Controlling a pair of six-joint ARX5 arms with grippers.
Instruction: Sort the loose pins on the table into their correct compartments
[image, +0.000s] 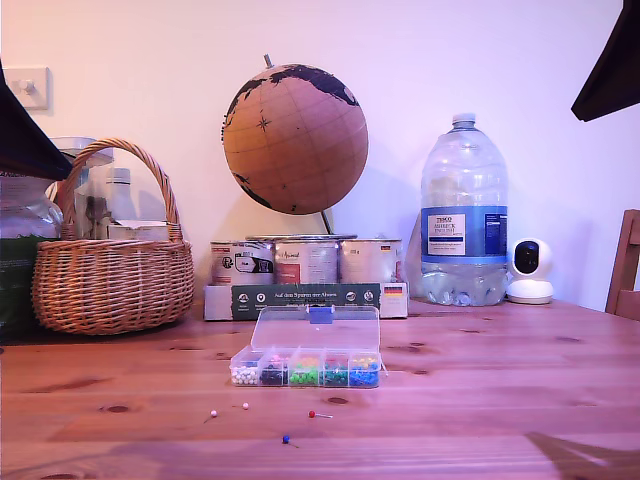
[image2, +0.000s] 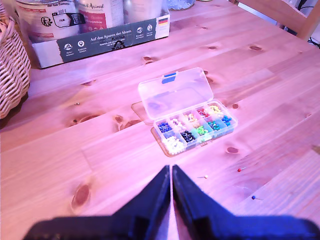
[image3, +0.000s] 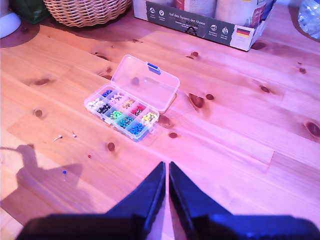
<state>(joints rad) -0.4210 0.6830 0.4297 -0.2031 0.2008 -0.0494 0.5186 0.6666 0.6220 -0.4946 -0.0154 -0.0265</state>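
The clear plastic box (image: 305, 360) lies near the middle of the table (image: 480, 400) with its lid (image: 315, 328) open and its compartments (image2: 192, 127) (image3: 122, 112) full of colour-sorted pin heads. In front of it lie the loose pins: pink (image: 213, 413), white (image: 245, 406), red (image: 312, 413) and blue (image: 285, 438). My first gripper (image2: 171, 175) is shut and holds nothing, well short of the box; a pale pin (image2: 205, 176), the red pin (image2: 239, 170) and the blue pin (image2: 253, 197) lie beside it. My second gripper (image3: 166, 170) is also shut on nothing, away from the red pin (image3: 89, 156) and blue pin (image3: 64, 172).
A wicker basket (image: 112, 280) stands at the exterior view's left. Behind the plastic box are a dark-green cardboard box (image: 305, 298) with cans, a globe (image: 295, 138), a water bottle (image: 463, 215) and a white camera (image: 529, 270). A chair (image: 627, 265) is at the right edge. Dark arm parts (image: 20, 130) (image: 610, 70) show in the top corners.
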